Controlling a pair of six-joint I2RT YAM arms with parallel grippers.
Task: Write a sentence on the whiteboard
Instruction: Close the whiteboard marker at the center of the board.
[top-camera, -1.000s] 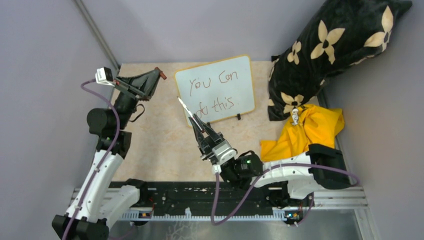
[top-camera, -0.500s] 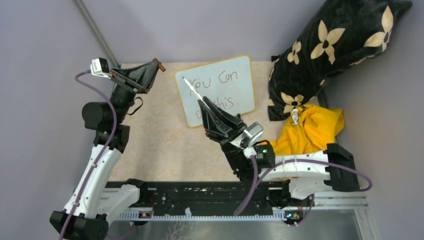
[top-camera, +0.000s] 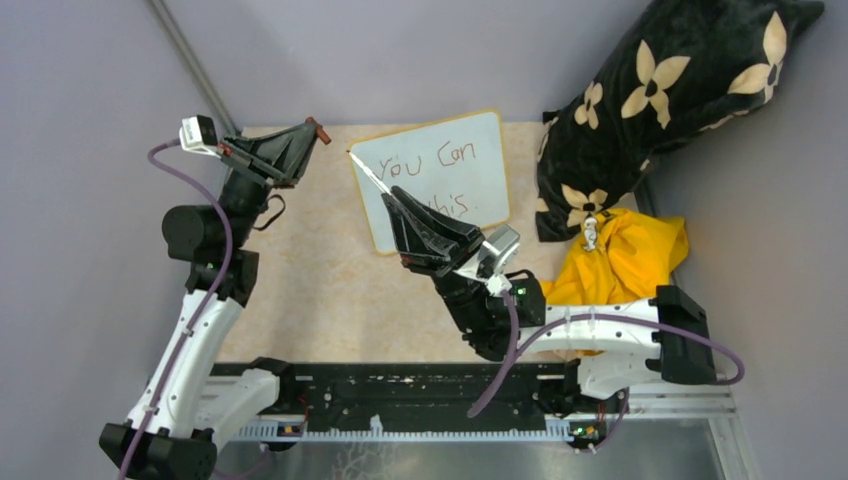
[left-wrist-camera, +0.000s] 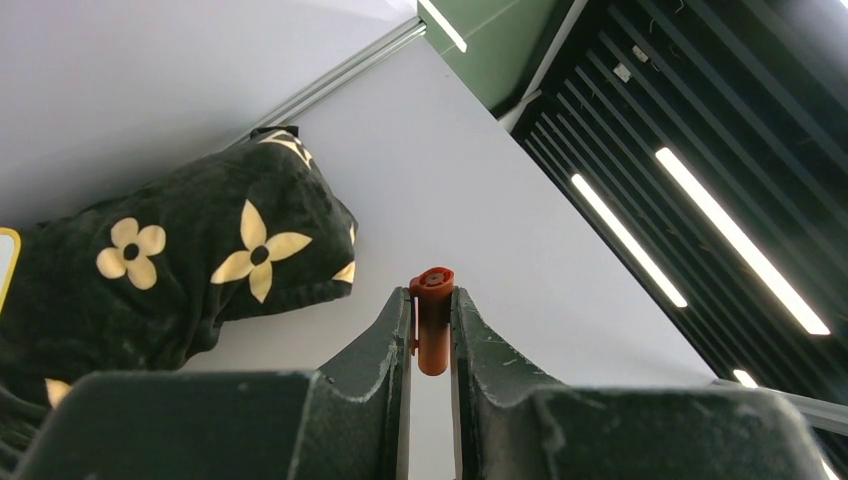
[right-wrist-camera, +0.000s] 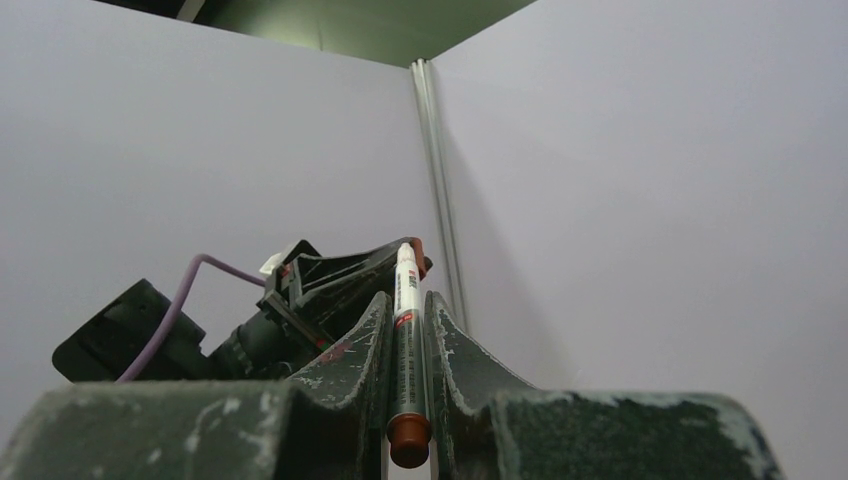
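The whiteboard (top-camera: 492, 175) lies on the table at the back middle. The sentence (top-camera: 455, 157) reads "You Can" and below it "this"; my right gripper hides the start of the second line. My right gripper (top-camera: 392, 198) is shut on a white marker (top-camera: 370, 175) and holds it raised, tip towards the board's top-left corner and my left gripper. In the right wrist view the marker (right-wrist-camera: 405, 330) stands between the jaws of the right gripper (right-wrist-camera: 405, 300). My left gripper (top-camera: 312, 131) is shut on the reddish-brown marker cap (left-wrist-camera: 432, 320), held up left of the board.
A black pillow (top-camera: 660, 100) with cream flowers leans in the back right corner. A yellow cloth (top-camera: 620, 260) lies in front of it. Grey walls close in the table on the left, back and right.
My right arm has lifted the marker higher above the board and swung it up and left, towards the cap. My left gripper has shifted slightly up and left.
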